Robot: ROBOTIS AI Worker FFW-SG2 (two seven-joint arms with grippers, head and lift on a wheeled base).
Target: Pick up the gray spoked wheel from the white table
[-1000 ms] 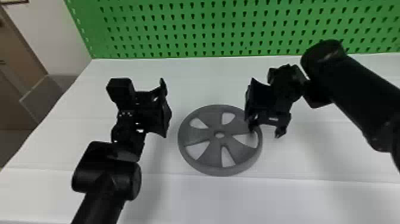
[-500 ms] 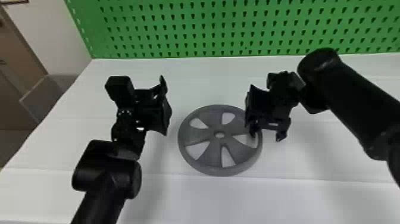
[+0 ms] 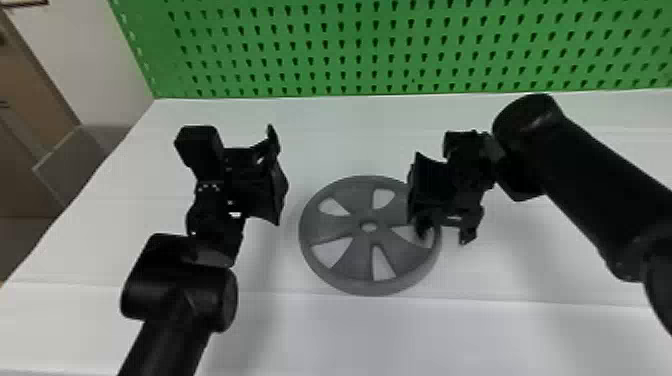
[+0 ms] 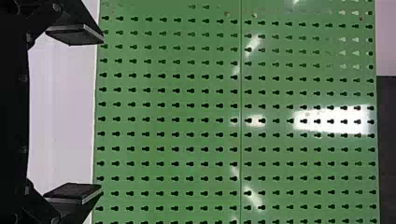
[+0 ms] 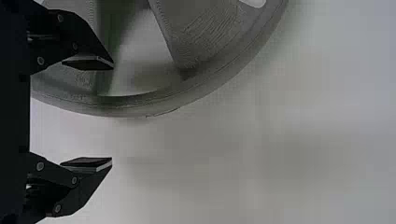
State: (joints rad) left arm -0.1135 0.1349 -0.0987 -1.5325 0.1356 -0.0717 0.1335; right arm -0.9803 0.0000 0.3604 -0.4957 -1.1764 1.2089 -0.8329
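My right gripper [image 3: 445, 237] is over the right side of the gray spoked wheel [image 3: 345, 272], which lies flat on the white table [image 3: 500, 340]. In the right wrist view the right gripper [image 5: 112, 114] stands open, one finger over an opening between the spokes of the wheel [image 5: 201, 37], the other outside its rim; nothing is between the fingers. Left of the wheel, apart from it, is my left gripper [image 3: 275, 175]. The left wrist view has the left gripper [image 4: 102, 115] open, with nothing held.
A green pegboard [image 3: 380, 50] rises along the table's back edge. At the far left, a gray panel [image 3: 75, 155] stands beside the table. The right forearm [image 3: 590, 190] reaches in over the table's right side.
The right forearm and wrist have shifted slightly downward in the head view, with the gripper staying over the wheel's right side. The left arm and the wheel have kept their places.
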